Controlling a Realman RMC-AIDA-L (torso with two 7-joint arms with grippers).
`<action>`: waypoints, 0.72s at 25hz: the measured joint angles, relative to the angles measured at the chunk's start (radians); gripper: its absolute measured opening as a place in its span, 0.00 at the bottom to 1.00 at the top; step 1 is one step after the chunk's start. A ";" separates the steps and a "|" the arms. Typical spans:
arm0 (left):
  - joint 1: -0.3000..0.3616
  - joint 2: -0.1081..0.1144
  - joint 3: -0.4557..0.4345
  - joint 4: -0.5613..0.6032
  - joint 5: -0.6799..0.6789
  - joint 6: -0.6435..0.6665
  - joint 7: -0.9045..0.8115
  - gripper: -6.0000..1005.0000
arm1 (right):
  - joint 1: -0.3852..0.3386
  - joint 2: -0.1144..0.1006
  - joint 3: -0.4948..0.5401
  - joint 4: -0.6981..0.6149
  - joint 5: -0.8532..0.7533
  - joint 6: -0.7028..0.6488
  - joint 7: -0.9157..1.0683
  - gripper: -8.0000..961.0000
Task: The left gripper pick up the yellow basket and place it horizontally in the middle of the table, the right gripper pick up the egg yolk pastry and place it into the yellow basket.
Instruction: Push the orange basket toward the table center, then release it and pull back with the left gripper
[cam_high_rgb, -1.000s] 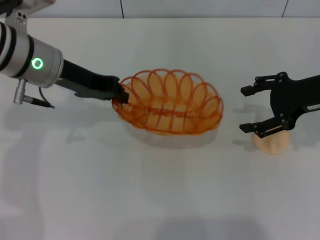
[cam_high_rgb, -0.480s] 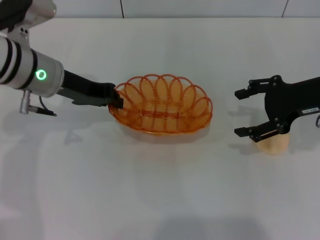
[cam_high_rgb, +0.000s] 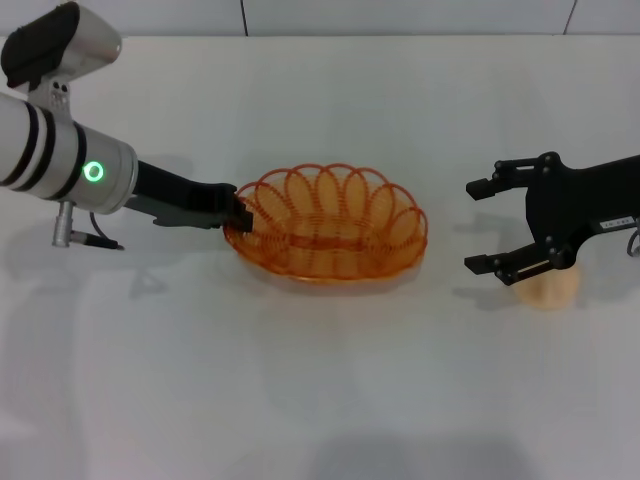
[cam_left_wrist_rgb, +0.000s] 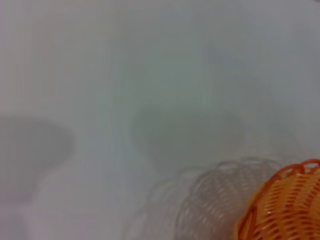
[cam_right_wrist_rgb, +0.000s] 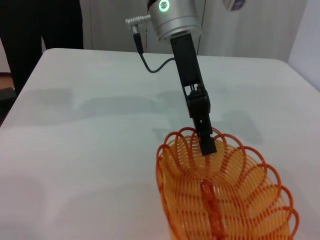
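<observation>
While the left gripper (cam_high_rgb: 238, 212) is staying clamped on its left rim, the yellow basket (cam_high_rgb: 330, 222) is settling lower; right of it, the wide-open right gripper (cam_high_rgb: 482, 226) is edging off the egg yolk pastry (cam_high_rgb: 549, 289).

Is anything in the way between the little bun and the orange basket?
Nothing visible: only bare table lies between the egg yolk pastry and the yellow basket. The open right gripper hovers just above the pastry.
</observation>
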 joint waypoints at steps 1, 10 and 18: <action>0.001 0.000 0.000 -0.005 0.000 -0.006 0.004 0.09 | 0.000 0.000 0.000 0.000 0.000 0.000 0.000 0.90; 0.004 0.000 0.038 -0.012 -0.016 -0.030 0.001 0.09 | -0.017 -0.001 0.003 -0.006 0.000 -0.003 0.000 0.90; 0.004 0.000 0.041 -0.032 -0.060 -0.013 -0.015 0.24 | -0.018 -0.004 0.007 -0.003 -0.001 -0.001 -0.006 0.90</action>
